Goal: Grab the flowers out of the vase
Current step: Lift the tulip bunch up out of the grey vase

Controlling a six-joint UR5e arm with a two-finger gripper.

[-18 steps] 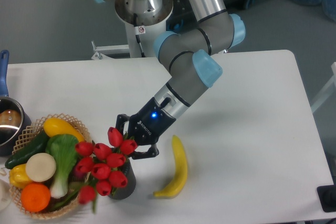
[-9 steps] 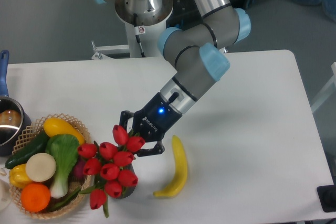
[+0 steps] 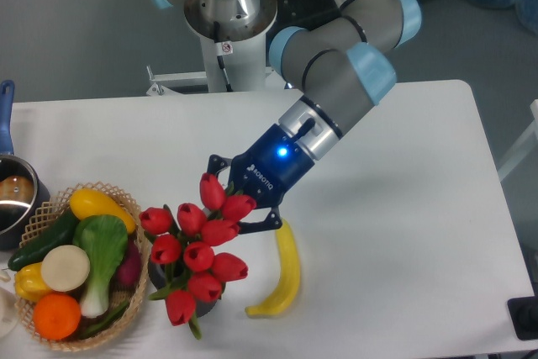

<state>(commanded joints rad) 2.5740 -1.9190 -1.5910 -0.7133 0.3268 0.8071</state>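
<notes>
**White table, grey floor, tulips held over the vase**

The two-finger black gripper [image 3: 238, 199] is clenched on the bunch of red tulip buds with green stems [image 3: 198, 254], at the top of the bunch. The buds hang above the short dark grey vase [image 3: 160, 275], which is mostly hidden behind them; whether the stems are in its mouth cannot be told. The vase stands on the flat white table [image 3: 403, 208], beside the woven wicker basket of vegetables and fruit [image 3: 50, 199]. A yellow banana [image 3: 284, 271] lies just right of the flowers. A steel pot with a blue handle [image 3: 10, 187] sits at the left edge. Behind the table is a grey floor [image 3: 76, 31] and the round robot base [image 3: 223, 6].
</notes>
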